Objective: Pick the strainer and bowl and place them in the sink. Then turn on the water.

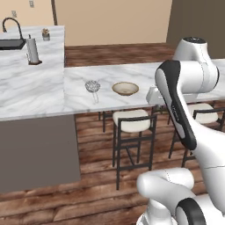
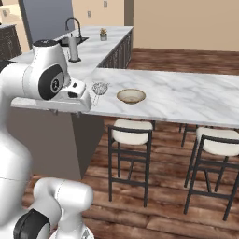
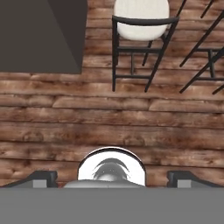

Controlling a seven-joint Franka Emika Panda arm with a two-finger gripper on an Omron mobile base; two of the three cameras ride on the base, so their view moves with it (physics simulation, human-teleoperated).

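Sink [image 1: 11,43] cut by frame edge

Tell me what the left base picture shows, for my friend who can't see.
A strainer and a bowl sit side by side on a marble counter, stools below. The white arm rises at right; the sink is far left.

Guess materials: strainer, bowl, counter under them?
Strainer: silver wire mesh, likely metal. Bowl: tan with a brown rim, matte, looks ceramic, though wood is possible. Counter: white with grey veins, looks like polished marble.
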